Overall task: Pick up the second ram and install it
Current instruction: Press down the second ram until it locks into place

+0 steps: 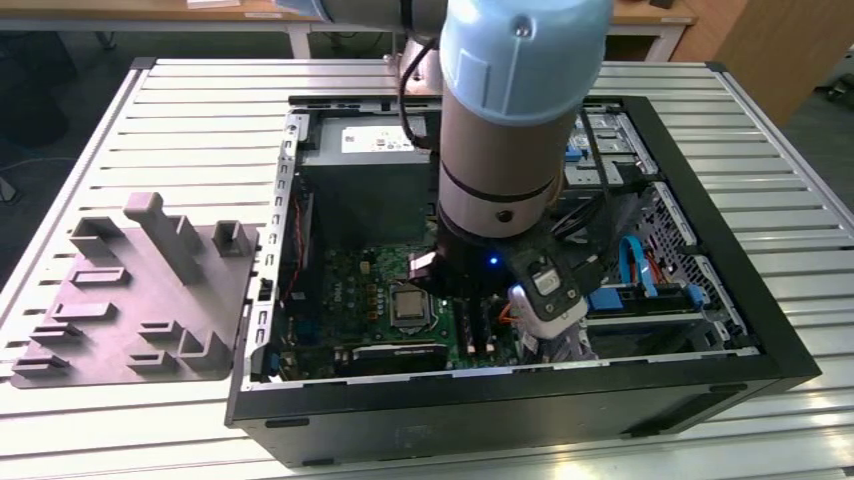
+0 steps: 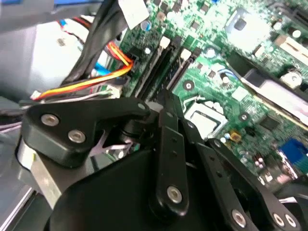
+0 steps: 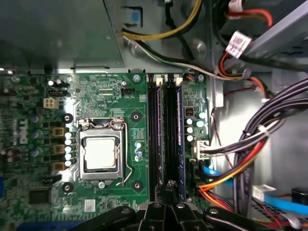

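Fingers (image 3: 169, 188) look pinched together, on nothing; memory slots (image 3: 166, 134) right ahead, CPU socket (image 3: 101, 153) beside

Exterior view: set high off the table (image 1: 160, 110), looking steeply down into the open computer case (image 1: 747, 330) from its near side, arm (image 1: 514, 120) in the middle. First wrist view: close, straight down on the motherboard (image 3: 110, 96). Second wrist view: closer, slanted past pincer linkage (image 2: 168, 159). Shared by all: motherboard, processor socket (image 3: 101, 153), memory slots (image 3: 166, 139).
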